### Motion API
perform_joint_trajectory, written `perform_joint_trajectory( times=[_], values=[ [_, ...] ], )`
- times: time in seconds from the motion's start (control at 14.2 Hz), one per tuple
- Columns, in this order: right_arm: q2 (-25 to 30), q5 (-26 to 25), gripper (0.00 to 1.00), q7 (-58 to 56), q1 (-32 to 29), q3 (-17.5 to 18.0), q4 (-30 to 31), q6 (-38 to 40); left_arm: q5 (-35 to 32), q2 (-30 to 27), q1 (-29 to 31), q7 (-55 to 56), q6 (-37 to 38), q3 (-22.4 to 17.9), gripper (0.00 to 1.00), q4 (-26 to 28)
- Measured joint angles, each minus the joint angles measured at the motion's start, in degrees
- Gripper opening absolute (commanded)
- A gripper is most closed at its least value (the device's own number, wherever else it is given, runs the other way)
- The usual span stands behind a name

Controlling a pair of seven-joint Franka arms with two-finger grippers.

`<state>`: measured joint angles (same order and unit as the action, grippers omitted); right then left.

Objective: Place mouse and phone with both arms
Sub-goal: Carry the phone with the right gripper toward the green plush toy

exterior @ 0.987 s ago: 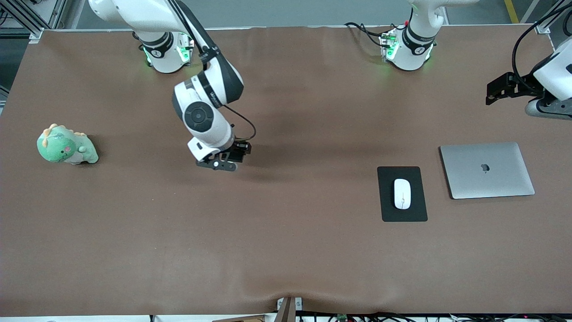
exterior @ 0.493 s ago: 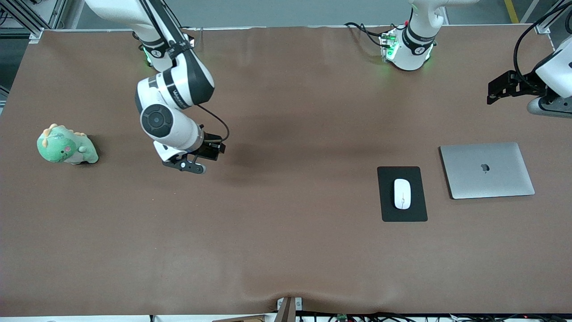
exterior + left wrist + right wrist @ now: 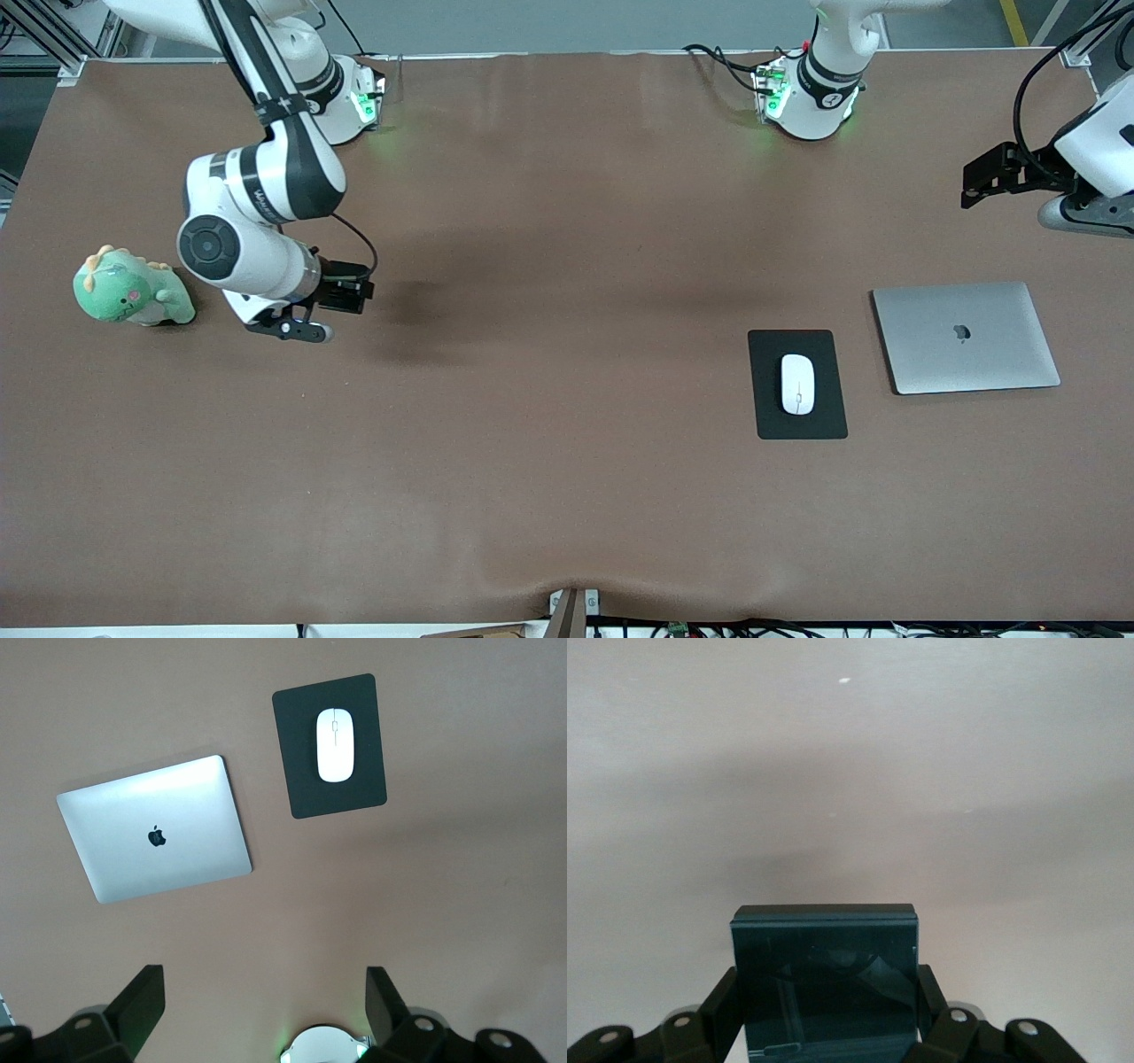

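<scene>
black phone (image 3: 824,983) clamped in right hand (image 3: 341,295) — left hand (image 3: 266,1010) wide.

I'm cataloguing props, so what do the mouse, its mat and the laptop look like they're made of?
Mouse: likely smooth white plastic, faintly glossy. Mat: matte black, no glare, possibly fabric or rubber. Laptop: brushed-looking silver metal, probably aluminium, with soft sheen and a dark logo.

mouse (image 3: 797,383) on mat (image 3: 797,424), laptop (image 3: 966,337) beside mat
</scene>
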<state>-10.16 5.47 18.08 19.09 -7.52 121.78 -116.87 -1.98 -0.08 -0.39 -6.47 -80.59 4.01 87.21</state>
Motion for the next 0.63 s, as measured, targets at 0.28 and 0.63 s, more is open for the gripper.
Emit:
perform_joint_trajectory(
  times=[0.28,0.63],
  values=[
    [0.72,-0.43,0.00,-2.29,-4.38,-0.02,3.63,-1.41,0.00,0.34,0.05,0.00,0.00,-0.05,1.00,-0.01],
    [1.87,-0.83,0.00,-7.74,-9.21,0.02,11.20,-9.79,0.00,0.58,0.32,0.00,0.00,-0.21,1.00,-0.01]
  ],
)
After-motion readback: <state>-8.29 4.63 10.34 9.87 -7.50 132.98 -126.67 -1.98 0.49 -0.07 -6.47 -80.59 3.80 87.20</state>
